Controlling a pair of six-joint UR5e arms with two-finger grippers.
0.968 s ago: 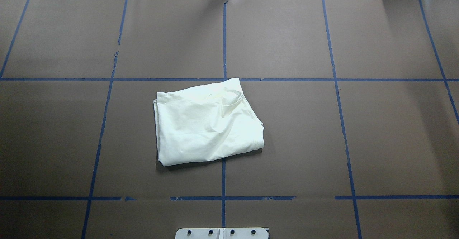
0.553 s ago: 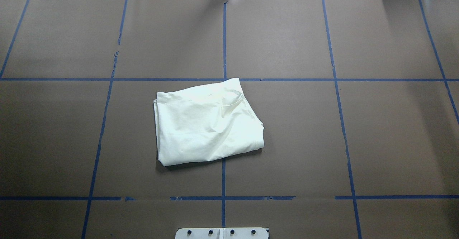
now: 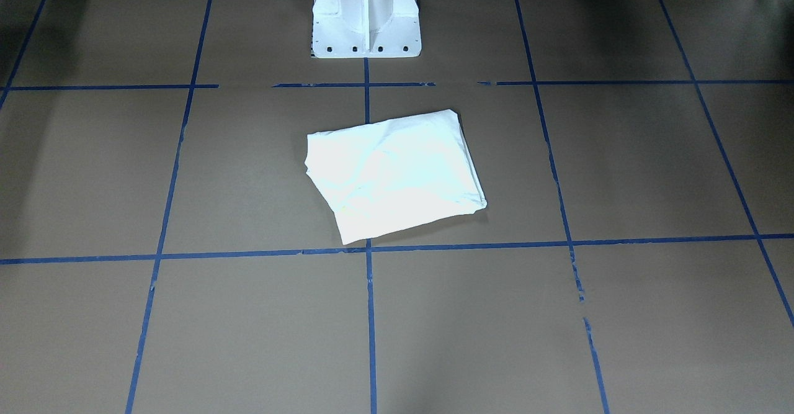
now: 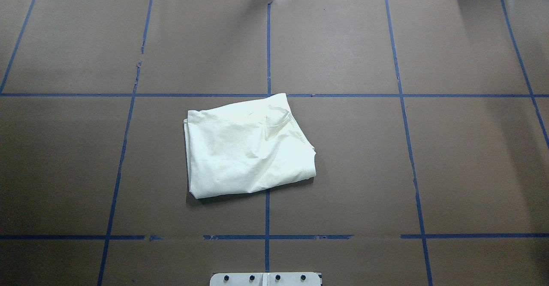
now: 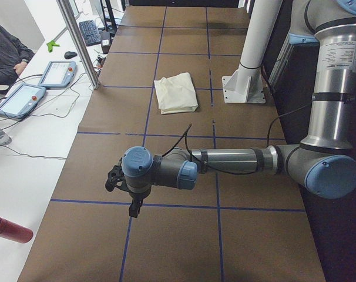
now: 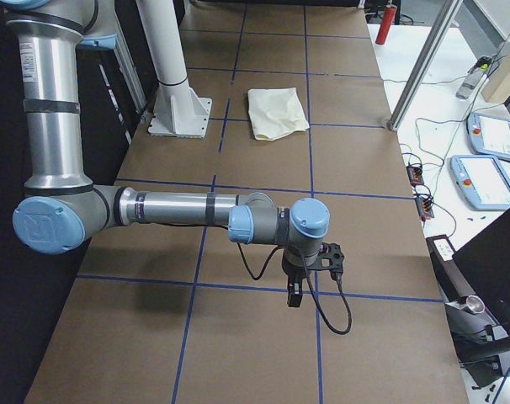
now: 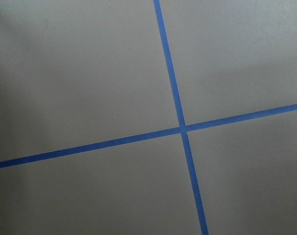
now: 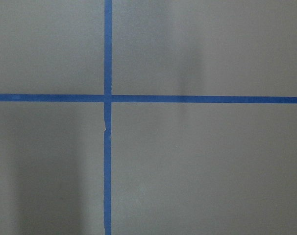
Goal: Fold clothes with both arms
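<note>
At our left end, the left gripper (image 5: 133, 207) hangs well above the brown table (image 4: 429, 170), well apart from the cloth. Only the side camera catches it, so we cannot tell whether its jaws are spread or pressed together. Its wrist view shows nothing but bare table and a crossing of blue tape lines (image 7: 182, 129).

Moving in, the shirt (image 4: 248, 149) lies near the middle of the table, just left of the centre tape and in front of the white pedestal (image 3: 366, 10). It is folded into a compact, roughly square packet with the plain cream side up. No print shows. The packet sits skewed to the tape grid, and a raised crease (image 4: 274, 123) puffs up toward its far right corner.

At the right end, the right gripper (image 6: 294, 295) also hangs well above bare table, far from the shirt. Again we cannot tell how its jaws stand.

We judge the folding all but finished, with the step in hand being to leave the packet undisturbed. To do that well, we keep both arms out at the ends and off the cloth. Should we tidy it, we would press that crease flat from above rather than drag an edge, which could open the layers.
</note>
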